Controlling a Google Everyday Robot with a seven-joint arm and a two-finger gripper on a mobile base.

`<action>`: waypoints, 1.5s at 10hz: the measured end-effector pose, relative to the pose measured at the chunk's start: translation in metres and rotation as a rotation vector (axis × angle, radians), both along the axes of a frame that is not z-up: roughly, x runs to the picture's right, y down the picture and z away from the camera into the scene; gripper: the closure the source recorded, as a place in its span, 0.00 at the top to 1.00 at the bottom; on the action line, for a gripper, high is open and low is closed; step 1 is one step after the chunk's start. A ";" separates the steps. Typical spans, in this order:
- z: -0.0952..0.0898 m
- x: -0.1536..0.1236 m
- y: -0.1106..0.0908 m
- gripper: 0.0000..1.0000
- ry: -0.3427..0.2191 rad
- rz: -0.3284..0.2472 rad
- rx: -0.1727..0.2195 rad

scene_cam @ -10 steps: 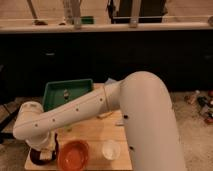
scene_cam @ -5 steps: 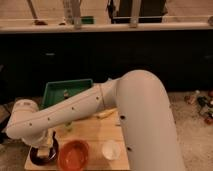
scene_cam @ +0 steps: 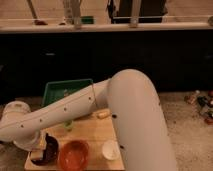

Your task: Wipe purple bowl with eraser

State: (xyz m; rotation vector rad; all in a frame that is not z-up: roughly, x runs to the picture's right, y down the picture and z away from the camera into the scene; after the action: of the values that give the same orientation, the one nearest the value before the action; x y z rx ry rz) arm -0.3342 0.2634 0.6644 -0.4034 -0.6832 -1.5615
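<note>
The purple bowl [scene_cam: 50,151] sits at the front left corner of the wooden board [scene_cam: 95,132], partly covered by my arm. My gripper [scene_cam: 40,146] hangs from the white wrist [scene_cam: 20,125] and reaches down over the bowl's left side. It is shut on the eraser [scene_cam: 39,143], a small pale block that touches the inside of the bowl near its left rim. The long white arm [scene_cam: 75,107] runs from the upper right down to the wrist.
An orange bowl [scene_cam: 75,155] sits right next to the purple bowl. A small white cup [scene_cam: 111,149] stands to its right. A pale yellowish oblong piece [scene_cam: 102,114] lies further back. A green tray [scene_cam: 64,90] stands behind the board.
The wrist has swung to the left, and the gripper with the eraser has shifted over the purple bowl. The bowls, cup and tray have not moved.
</note>
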 end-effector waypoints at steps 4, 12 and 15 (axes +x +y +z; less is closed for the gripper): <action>-0.021 -0.006 0.020 0.00 -0.038 -0.036 -0.014; -0.012 0.044 -0.002 0.00 0.038 0.034 0.005; -0.002 0.039 -0.010 0.00 0.044 0.036 -0.002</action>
State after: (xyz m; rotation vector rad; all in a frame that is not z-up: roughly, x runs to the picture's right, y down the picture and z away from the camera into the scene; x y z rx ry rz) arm -0.2950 0.2537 0.6626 -0.4236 -0.6541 -1.5136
